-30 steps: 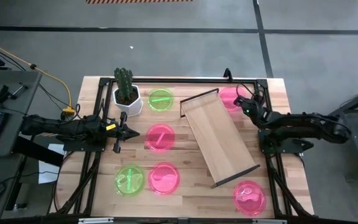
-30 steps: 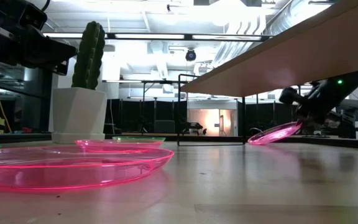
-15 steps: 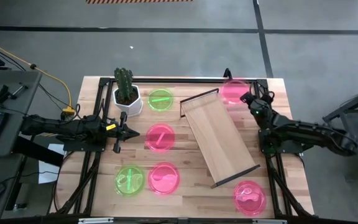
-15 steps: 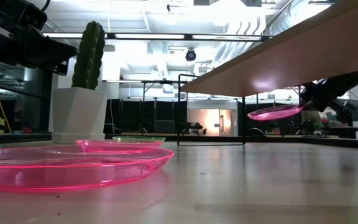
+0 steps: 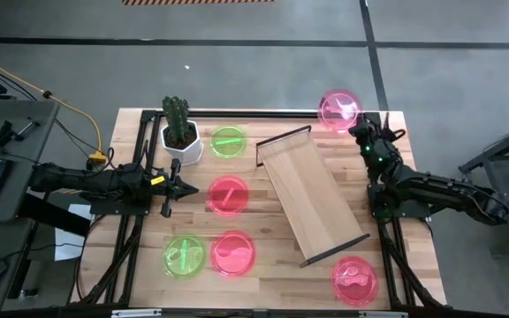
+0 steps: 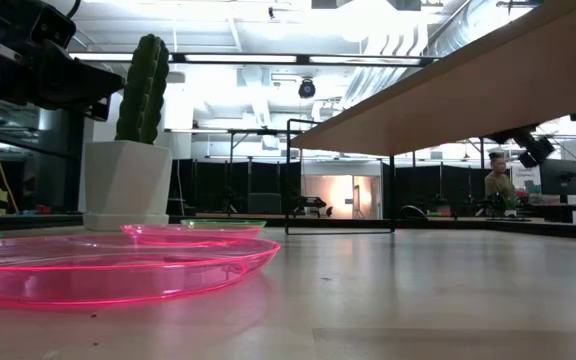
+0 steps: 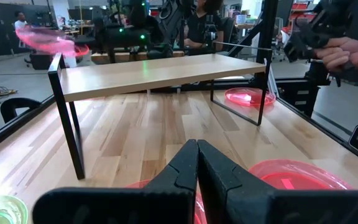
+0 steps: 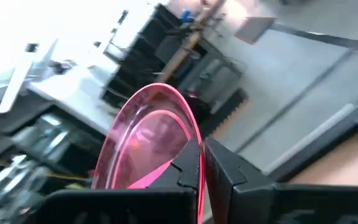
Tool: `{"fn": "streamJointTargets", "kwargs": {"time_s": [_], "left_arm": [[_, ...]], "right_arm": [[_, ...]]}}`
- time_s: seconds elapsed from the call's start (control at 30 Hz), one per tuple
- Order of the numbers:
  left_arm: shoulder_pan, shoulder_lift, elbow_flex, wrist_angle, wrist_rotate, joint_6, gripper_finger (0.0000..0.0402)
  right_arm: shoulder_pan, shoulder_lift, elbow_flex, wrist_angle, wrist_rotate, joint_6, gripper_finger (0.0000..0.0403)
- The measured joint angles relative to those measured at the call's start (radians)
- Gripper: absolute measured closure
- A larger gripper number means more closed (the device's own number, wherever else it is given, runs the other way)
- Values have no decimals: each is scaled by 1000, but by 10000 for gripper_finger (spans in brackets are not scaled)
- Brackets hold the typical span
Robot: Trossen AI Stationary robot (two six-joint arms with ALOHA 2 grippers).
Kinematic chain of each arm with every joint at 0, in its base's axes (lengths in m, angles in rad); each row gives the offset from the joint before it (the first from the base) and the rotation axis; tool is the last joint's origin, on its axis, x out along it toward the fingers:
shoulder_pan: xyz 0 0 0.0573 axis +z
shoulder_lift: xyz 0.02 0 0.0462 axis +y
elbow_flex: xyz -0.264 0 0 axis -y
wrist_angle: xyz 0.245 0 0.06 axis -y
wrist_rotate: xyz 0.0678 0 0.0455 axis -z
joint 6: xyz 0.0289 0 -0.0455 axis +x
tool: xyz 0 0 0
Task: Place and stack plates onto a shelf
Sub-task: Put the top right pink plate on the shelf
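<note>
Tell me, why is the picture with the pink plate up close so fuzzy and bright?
In the right wrist view, the pink plate pinched by the right gripper looks soft, the room behind it is smeared, and the upper left corner is washed out white. In the low view, the ceiling lights glare, while the near plates stay sharp.

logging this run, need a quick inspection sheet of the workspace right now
surface: wooden table.
job's things: shelf bare, set diagonally; pink plate lifted past the far edge; three pink and two green plates on the table.
clutter: cactus in a white pot.
grippers: right gripper clamps the pink plate's rim; left gripper shut, empty, beside a pink plate.
cables: yellow cable off the table's left side.
surroundings: people and desks behind, keyboard at left.
</note>
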State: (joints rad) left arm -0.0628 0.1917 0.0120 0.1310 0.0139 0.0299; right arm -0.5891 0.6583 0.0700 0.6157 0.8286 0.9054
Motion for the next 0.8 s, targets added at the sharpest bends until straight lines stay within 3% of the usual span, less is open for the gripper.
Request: {"fn": "streamJointTargets", "kwargs": {"time_s": [0.17, 0.47, 0.63, 0.8], "left_arm": [[0, 0, 0, 0, 0, 0, 401], [0, 0, 0, 0, 0, 0, 401], [0, 0, 0, 0, 0, 0, 401], [0, 0, 0, 0, 0, 0, 401]], "right_arm": [[0, 0, 12, 147, -235, -121, 403], [84, 0, 187, 35, -727, -282, 403], [202, 2, 382, -426, -895, -420, 403], [366, 3, 582, -892, -910, -455, 403]]}}
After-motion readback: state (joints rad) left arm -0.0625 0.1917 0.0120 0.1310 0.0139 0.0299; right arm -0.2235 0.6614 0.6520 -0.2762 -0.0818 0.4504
